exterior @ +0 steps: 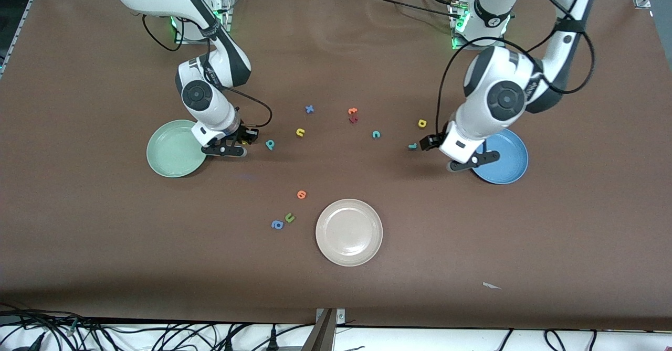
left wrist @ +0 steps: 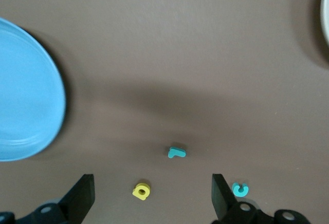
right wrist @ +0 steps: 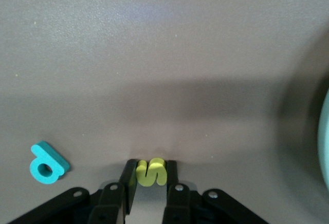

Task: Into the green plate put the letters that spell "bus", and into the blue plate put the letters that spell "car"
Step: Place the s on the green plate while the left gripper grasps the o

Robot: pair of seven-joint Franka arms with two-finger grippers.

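While your right gripper (right wrist: 149, 175) is pinching the curvy yellow foam s (right wrist: 151, 171), the teal p (right wrist: 47, 163) is lying flat beside it. Your left gripper (left wrist: 153, 199) is hanging wide open over the yellow a (left wrist: 141, 191).

Both arms were glossy white with dark grey joint caps, looping black cables, green base lights and black pincers with small silver screws.

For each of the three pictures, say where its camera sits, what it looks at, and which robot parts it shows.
Front: high across the table, facing both arms, green plate, blue plate.
Left wrist: above the table, open left gripper, teal r, blue plate.
Right wrist: right gripper shut on yellow s, teal p.
Shared: teal p, teal r.
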